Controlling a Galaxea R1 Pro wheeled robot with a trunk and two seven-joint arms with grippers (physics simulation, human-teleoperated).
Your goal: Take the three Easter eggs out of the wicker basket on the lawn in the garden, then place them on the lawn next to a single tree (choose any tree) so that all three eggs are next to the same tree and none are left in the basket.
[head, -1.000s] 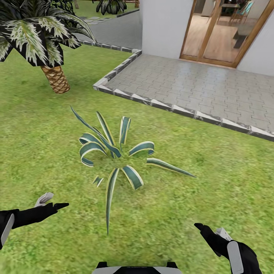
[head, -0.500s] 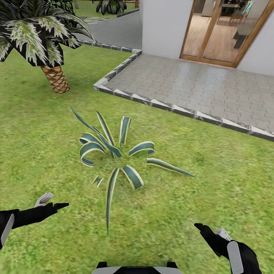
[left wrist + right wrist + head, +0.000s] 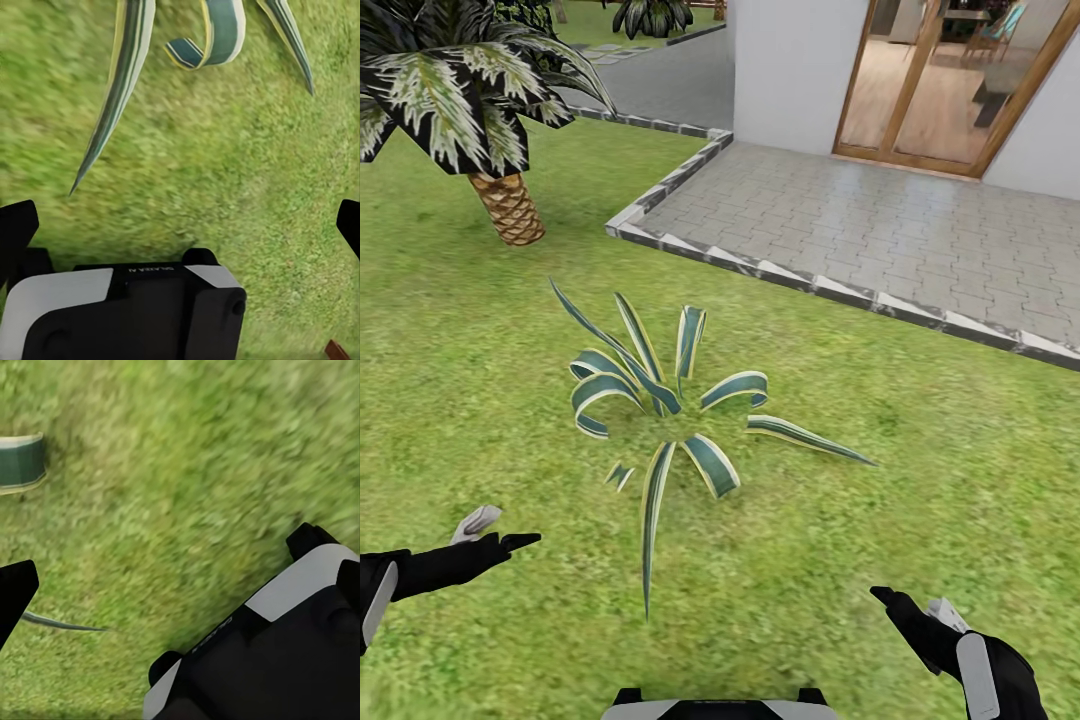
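Since a second ago the view has shifted only slightly. The spiky green-and-yellow striped plant (image 3: 660, 420) is faced across the wide green lawn (image 3: 920, 480). The left claw (image 3: 495, 532) and right claw (image 3: 910, 605) are held released, empty. No eggs or basket are seen; searching appears unfinished.
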